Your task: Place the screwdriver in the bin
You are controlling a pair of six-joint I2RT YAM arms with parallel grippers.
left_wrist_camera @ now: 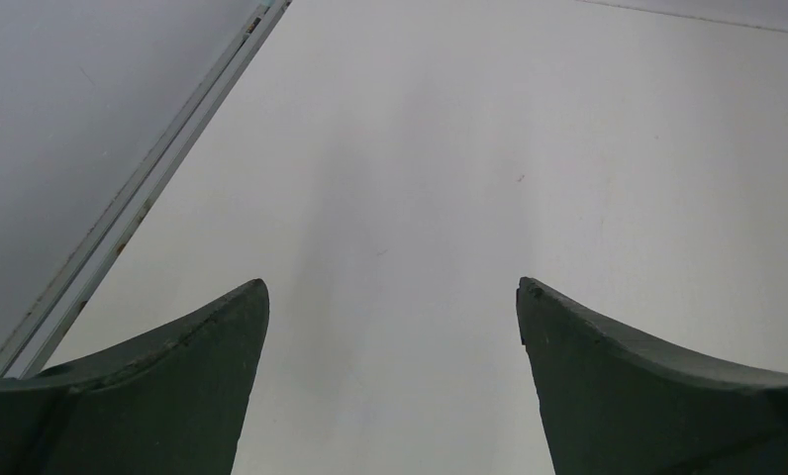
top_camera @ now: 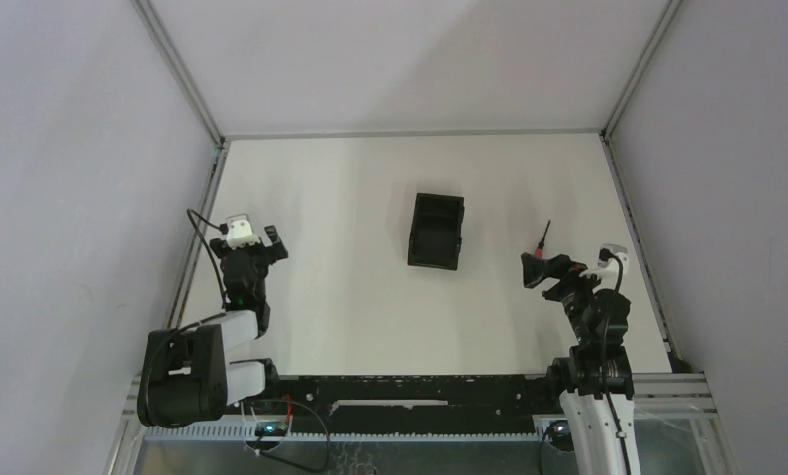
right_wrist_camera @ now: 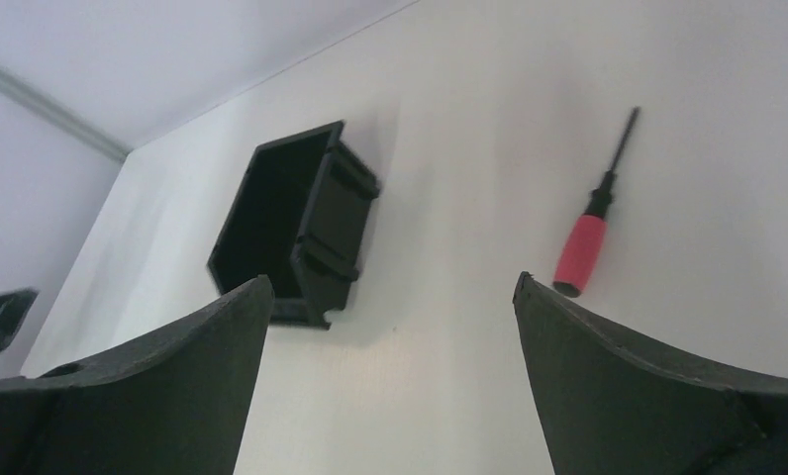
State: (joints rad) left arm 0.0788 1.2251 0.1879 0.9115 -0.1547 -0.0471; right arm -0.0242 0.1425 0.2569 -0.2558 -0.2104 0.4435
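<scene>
- While the screwdriver (right_wrist_camera: 599, 201) lies flat on the table (top_camera: 350, 297), it sits off to the right of where the right gripper (right_wrist_camera: 390, 283) is aimed. That gripper's fingers are spread wide with nothing between them. A straight drop from here would, I reckon, close on bare tabletop, so the wrist has to swing across first.
- From overhead, the red handle sits just beside the tip of that gripper. A careless approach could nudge it, and a round handle on a smooth surface will likely roll off toward the right-hand edge.
- Its thin dark shaft points away toward the back of the table. If the fingers pinch the shaft and not the handle, I'd expect the tool to pivot or slip out during the carry.
- The bin (top_camera: 435, 257) stands open-top near the middle of the table, well apart from the screwdriver and to its left. It looks small and light. A low carry could clip a wall and shove it, and an off-centre release could leave the tool lying across the rim or bouncing out.
- The left gripper (left_wrist_camera: 392, 285) is open too, and empty, over bare table at the far left. It looks harmless unless it reaches in.
</scene>
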